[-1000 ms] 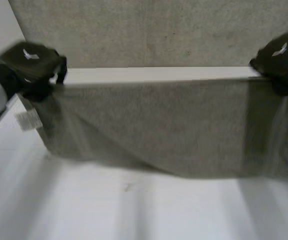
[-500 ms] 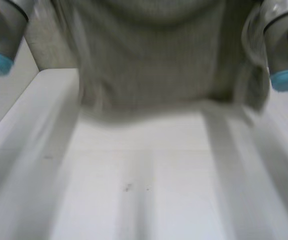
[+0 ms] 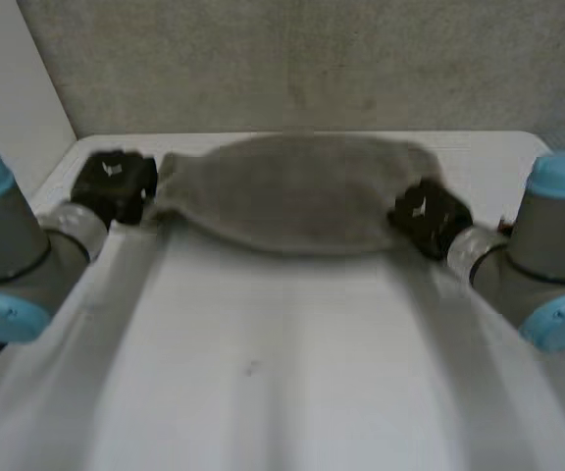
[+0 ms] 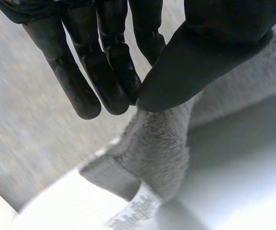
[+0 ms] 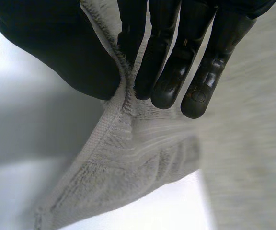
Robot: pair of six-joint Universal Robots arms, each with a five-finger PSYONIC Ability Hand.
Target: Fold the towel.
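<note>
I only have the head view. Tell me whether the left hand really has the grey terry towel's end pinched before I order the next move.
Observer: Yes. In the left wrist view the left hand pinches a corner of the grey terry towel between its thumb and fingers.
Operator: Now report the right hand.
Observer: The right hand clamps the towel's stitched hem between its thumb and fingers.
Operator: Tell me what else is at the left corner.
Observer: A white printed label hangs from the towel just past the left hand's pinch.
</note>
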